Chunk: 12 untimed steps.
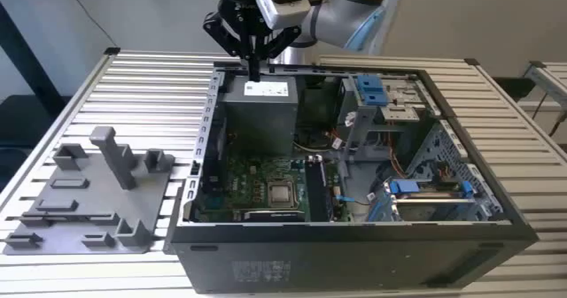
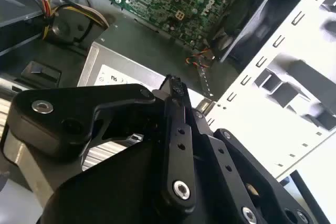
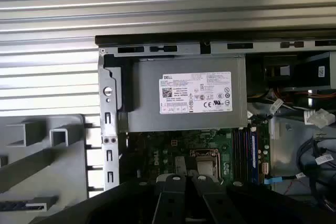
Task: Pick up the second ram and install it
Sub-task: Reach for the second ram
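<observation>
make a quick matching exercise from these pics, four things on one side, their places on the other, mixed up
Things:
1 hand
2 grey holder blocks
3 power supply
4 processor socket

Places:
a on the green motherboard
b on the table, at the exterior view's left of the computer case
c above the power supply
d inside the case, white label on top

Pairs: 1-c, 2-b, 3-d, 4-a

White printed label [image 3: 195, 93] on top of the grey power supply [image 3: 144, 106], at the computer case's [image 1: 354, 261] 12 o'clock end in exterior view: logo, cert marks, fine print illegible. White tags [image 3: 324, 158] on cables: unreadable.
</observation>
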### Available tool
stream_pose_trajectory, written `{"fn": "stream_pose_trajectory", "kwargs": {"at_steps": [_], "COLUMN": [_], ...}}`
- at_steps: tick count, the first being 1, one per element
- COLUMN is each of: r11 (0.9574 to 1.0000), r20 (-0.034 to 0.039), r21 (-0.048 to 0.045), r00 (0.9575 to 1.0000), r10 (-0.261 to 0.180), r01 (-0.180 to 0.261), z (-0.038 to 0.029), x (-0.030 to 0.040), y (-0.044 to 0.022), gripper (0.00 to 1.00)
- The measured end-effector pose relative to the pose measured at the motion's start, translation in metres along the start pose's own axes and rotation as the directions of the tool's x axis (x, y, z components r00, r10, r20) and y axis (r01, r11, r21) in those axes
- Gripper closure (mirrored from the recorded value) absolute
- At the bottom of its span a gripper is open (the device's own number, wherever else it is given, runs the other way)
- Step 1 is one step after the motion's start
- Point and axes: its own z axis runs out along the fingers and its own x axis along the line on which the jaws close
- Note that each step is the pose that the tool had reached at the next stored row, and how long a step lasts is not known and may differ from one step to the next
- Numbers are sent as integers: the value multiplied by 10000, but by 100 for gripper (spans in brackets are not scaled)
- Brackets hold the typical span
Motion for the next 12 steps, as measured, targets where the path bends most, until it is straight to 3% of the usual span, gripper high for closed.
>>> {"fn": "stream_pose_trajectory", "kwargs": {"at_steps": [12], "r11": [10000], "r20": [0], "r21": [1], "r00": [10000], "r10": [1], "r01": [-1], "z": [0], "x": [4], "y": [0], "gripper": [89]}}
